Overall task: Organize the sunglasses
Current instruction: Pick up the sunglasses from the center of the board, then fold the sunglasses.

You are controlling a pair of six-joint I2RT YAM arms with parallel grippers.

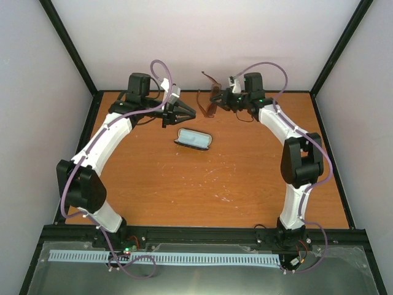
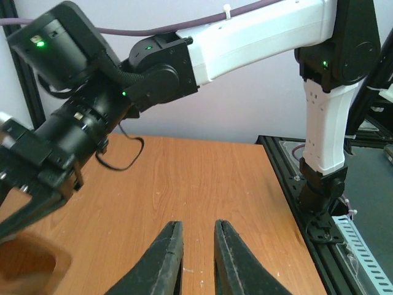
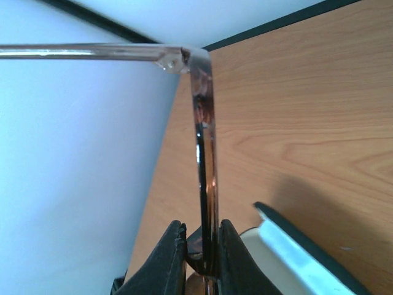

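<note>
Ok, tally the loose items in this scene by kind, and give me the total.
Sunglasses: 1, clamped in the right gripper
Black case: 1, lying open on the table
Pale blue cloth: 1, inside the case
Total: 3

Nothing here can be read: no words, brand marks or numbers show on the arms, the bench [image 1: 245, 178] or the black case [image 1: 193, 139]. The only signs are small green lights glowing on the arm housings, and they carry no lettering.
</note>
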